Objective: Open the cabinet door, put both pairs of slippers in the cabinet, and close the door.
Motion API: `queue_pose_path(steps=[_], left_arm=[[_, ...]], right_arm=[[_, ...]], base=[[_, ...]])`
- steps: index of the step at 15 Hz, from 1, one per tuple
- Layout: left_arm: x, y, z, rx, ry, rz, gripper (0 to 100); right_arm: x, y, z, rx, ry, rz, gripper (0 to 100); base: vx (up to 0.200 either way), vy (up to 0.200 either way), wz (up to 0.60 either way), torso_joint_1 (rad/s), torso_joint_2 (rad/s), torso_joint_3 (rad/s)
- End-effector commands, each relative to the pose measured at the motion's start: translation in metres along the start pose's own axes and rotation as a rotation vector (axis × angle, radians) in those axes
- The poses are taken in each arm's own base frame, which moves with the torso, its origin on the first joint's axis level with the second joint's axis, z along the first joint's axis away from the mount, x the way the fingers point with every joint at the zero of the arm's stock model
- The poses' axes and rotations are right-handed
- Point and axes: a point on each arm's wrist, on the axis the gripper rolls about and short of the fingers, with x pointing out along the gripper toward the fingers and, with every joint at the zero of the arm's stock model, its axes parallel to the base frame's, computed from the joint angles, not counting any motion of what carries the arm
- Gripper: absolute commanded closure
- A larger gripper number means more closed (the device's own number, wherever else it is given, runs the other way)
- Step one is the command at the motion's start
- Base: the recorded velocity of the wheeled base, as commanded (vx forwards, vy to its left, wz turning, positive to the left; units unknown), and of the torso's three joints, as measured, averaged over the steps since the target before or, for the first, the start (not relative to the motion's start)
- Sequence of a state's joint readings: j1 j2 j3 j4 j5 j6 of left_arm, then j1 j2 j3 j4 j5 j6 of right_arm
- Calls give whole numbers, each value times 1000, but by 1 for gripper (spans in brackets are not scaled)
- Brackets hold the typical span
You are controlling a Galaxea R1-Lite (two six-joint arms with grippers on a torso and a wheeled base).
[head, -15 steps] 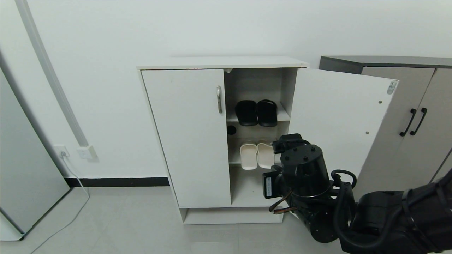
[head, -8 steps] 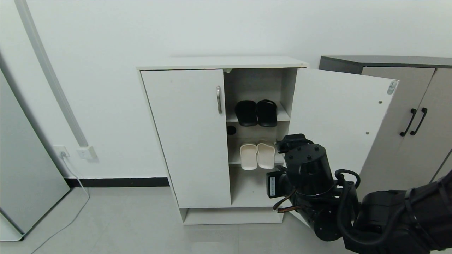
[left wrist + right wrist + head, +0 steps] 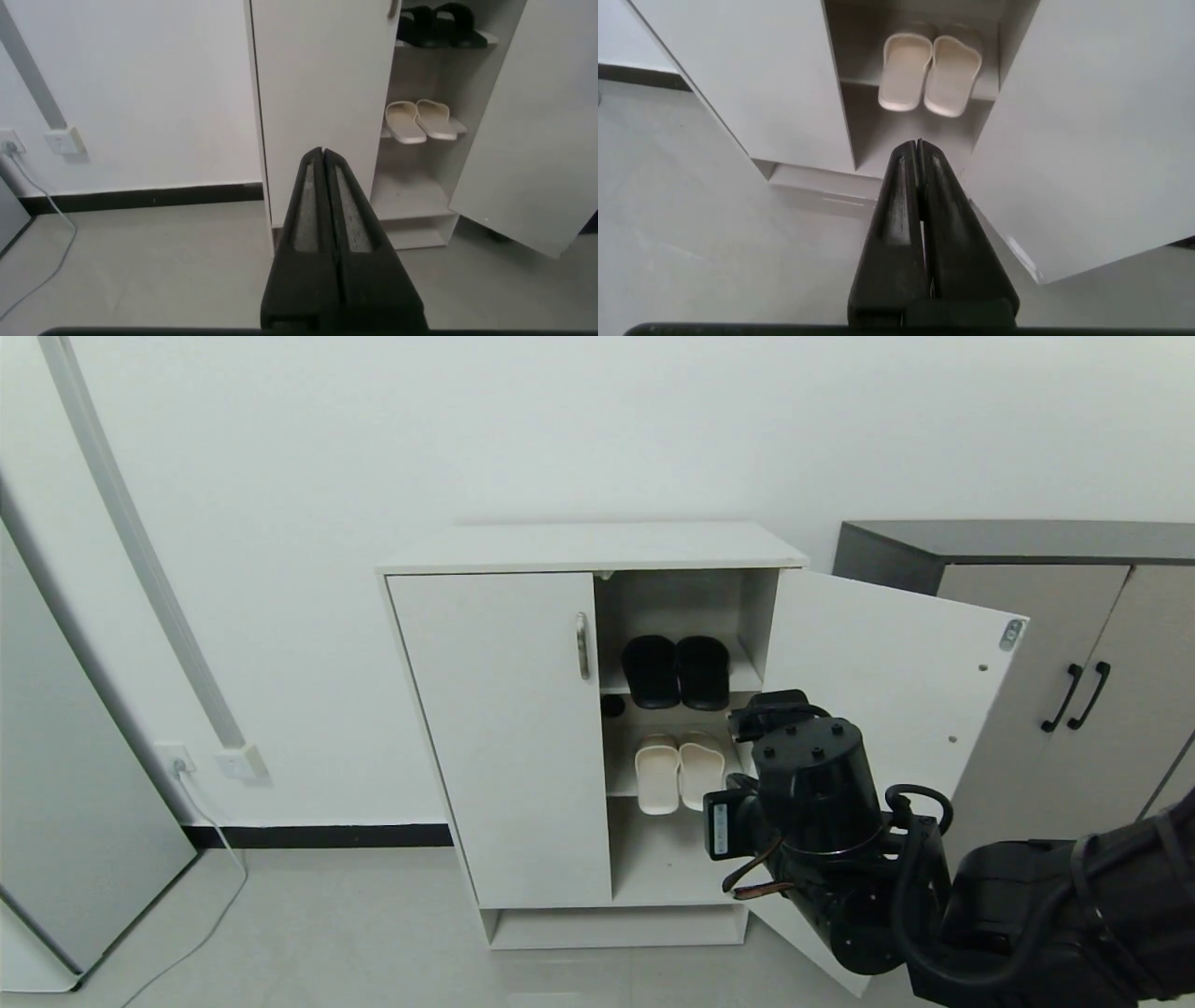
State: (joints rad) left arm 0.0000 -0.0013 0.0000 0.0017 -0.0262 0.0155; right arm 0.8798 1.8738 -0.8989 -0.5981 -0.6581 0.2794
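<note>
The white cabinet (image 3: 597, 546) has its left door (image 3: 509, 728) closed and its right door (image 3: 887, 681) swung open. A black pair of slippers (image 3: 677, 672) lies on the upper shelf. A white pair of slippers (image 3: 679, 773) lies on the shelf below. My right arm (image 3: 812, 803) is in front of the opening's lower right, near the open door. My right gripper (image 3: 919, 147) is shut and empty, with the white slippers (image 3: 931, 70) ahead of it. My left gripper (image 3: 323, 154) is shut and empty, back from the closed door (image 3: 318, 84).
A grey cabinet (image 3: 1074, 663) with black handles stands just right of the open door. A tall white appliance (image 3: 56, 784) is at the far left. A wall socket (image 3: 245, 762) has a cable trailing to the floor. Bare floor (image 3: 327, 943) lies before the closed door.
The head camera has shifted, so the cabinet sits lower in the picture. My right arm drew slightly right, uncovering the white slippers. The slippers and doors stayed put.
</note>
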Motion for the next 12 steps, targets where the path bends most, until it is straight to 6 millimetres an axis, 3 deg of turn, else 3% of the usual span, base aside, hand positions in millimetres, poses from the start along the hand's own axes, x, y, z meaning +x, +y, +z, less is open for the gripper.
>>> queue_pose_path(steps=[1,12], left_arm=[[0,0,0,0,1,0,100],[0,0,0,0,1,-1,100]], right_arm=[[0,1,0,-1,0,-1,100],[0,-1,-4,-9,10,-5,100]], base=[[0,0,0,119,-461,-334],[0,0,0,172,-480,-317]])
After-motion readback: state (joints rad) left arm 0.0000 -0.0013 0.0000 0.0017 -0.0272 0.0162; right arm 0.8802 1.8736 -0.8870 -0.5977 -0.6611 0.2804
